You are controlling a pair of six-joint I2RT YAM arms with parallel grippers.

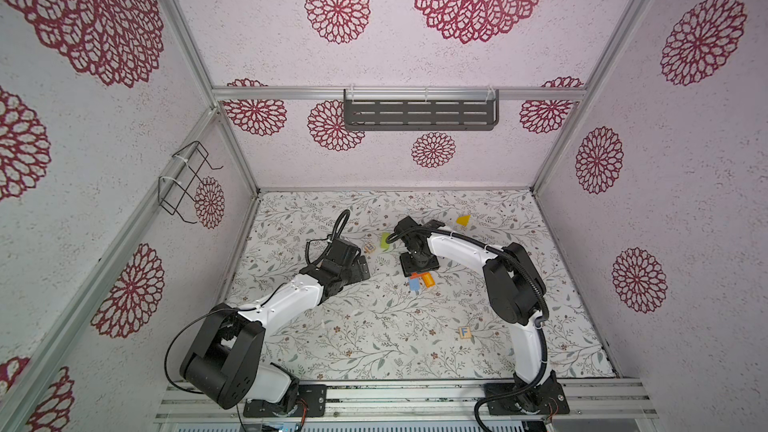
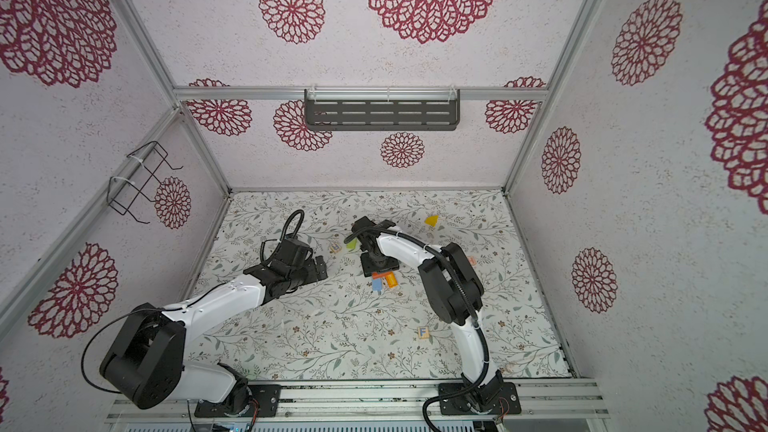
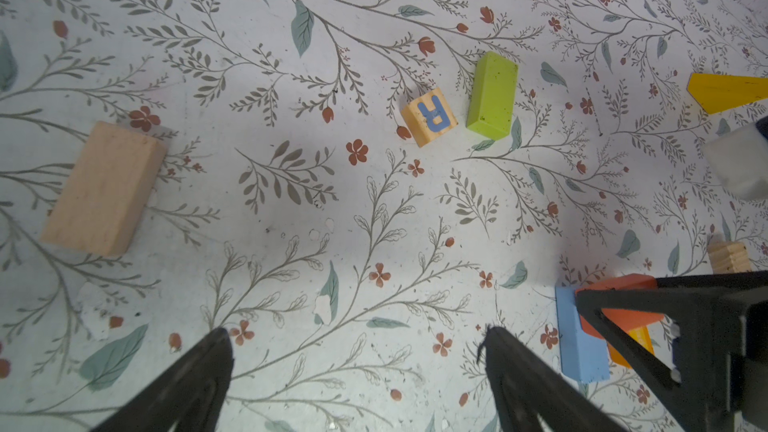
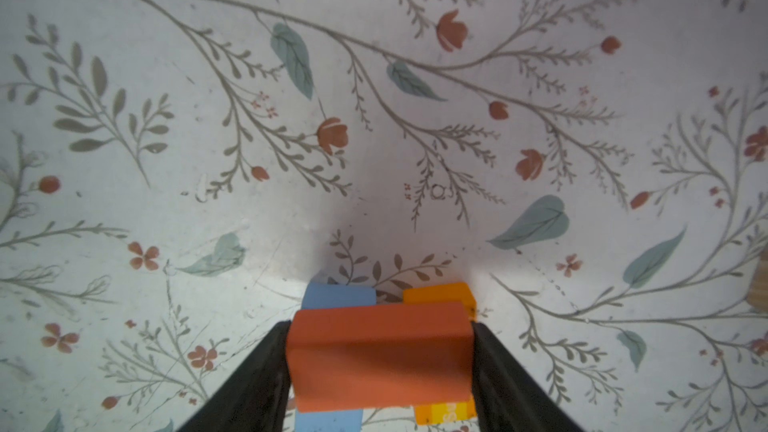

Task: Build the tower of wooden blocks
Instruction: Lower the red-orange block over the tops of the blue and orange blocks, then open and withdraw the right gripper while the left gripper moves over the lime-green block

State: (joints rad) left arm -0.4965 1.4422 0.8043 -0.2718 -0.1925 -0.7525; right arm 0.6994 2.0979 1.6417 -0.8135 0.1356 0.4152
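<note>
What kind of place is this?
Probably a robot practice booth: two robot arms bolted to a metal rail, flower-papered walls on a metal frame, toy blocks on a flowery table.

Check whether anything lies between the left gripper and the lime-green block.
Almost: the lettered R cube lies close beside the lime-green block, on the side nearer the open left gripper. Otherwise only bare mat lies between them.

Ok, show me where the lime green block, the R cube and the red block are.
lime green block (image 3: 492, 95): left wrist view, middle of its long face.
R cube (image 3: 431, 116): left wrist view, on the blue letter.
red block (image 4: 380, 357): right wrist view, centre of its top face.
</note>
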